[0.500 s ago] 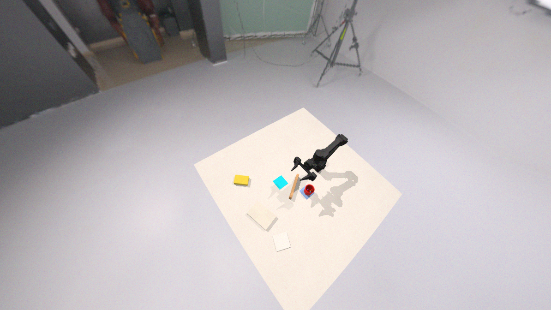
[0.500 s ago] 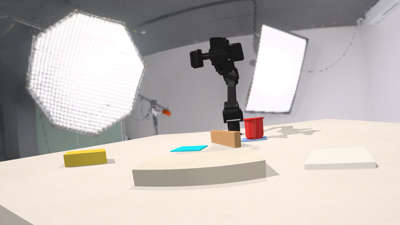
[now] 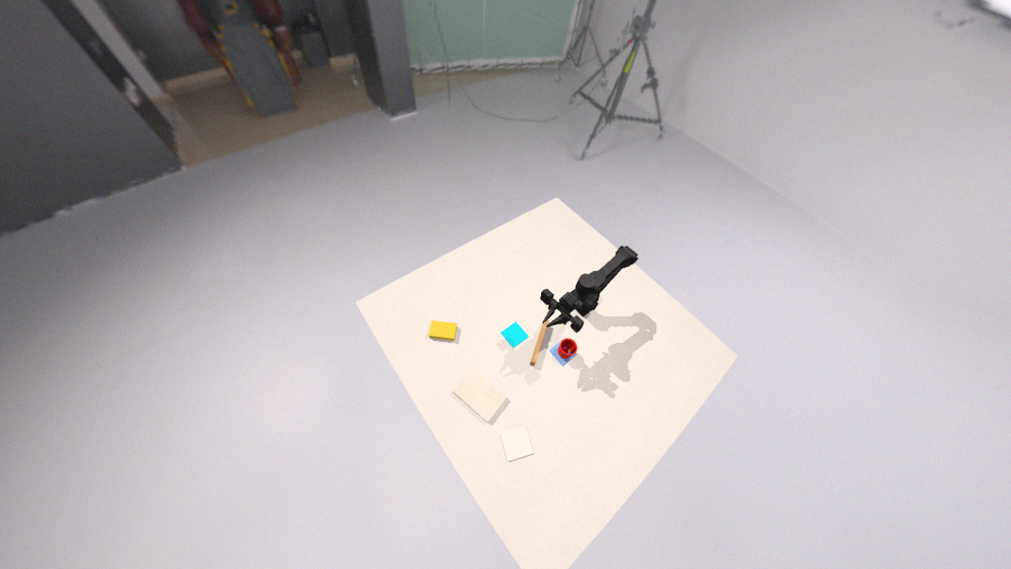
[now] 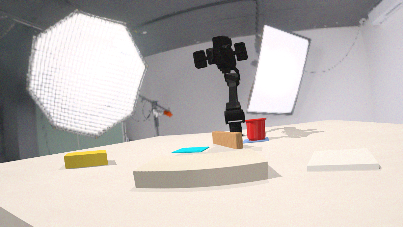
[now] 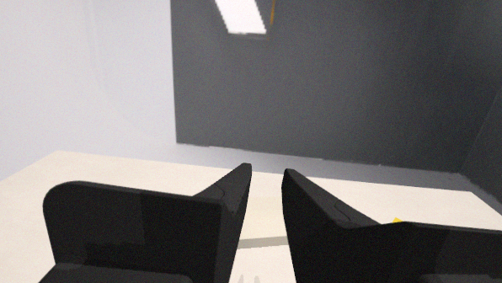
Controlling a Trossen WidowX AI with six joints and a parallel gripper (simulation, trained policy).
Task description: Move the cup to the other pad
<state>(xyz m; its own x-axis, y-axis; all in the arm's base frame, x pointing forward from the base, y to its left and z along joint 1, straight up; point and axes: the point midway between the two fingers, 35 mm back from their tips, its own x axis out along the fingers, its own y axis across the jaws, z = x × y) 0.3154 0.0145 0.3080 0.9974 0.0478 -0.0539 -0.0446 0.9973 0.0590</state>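
Directions as in the top view.

Bench (image 3: 636, 438) (image 4: 197, 208) (image 5: 105, 177): pale top, lower corner cut off by the frame. Black WidowX arm (image 3: 588, 282) (image 4: 233, 93): stands by the upper-right edge, reaching inward toward the lower-left edge. Gripper (image 3: 546, 323) (image 4: 221, 56) (image 5: 266, 174): raised well above the bench; fingers nearly closed, a narrow gap between the tips, nothing gripped.

Beige slab (image 3: 480, 397) (image 4: 200, 173) (image 5: 263, 210): flat, near the middle of the lower-left edge (its top looks slightly curved in the exterior view). White slab (image 3: 516, 444) (image 4: 342, 160): thinner, flat, farther along that edge toward the lower corner. Yellow block (image 3: 443, 329) (image 4: 85, 159) (image 5: 397, 220): nearest the left corner; only a sliver shows in the wrist view. Wood-grained bar (image 3: 538, 346) (image 4: 226, 139): on its narrow side, between the two pads, well in from all edges.

Cyan pad (image 3: 514, 334) (image 4: 190, 150): on the bar's left-corner side, bearing no cup. Blue pad (image 3: 555, 351) (image 4: 246, 141): on the bar's right-corner side. Red cup (image 3: 567, 348) (image 4: 256, 129): upright on the blue pad, apart from the gripper. Small specks inside, probably the marbles (too small to count).
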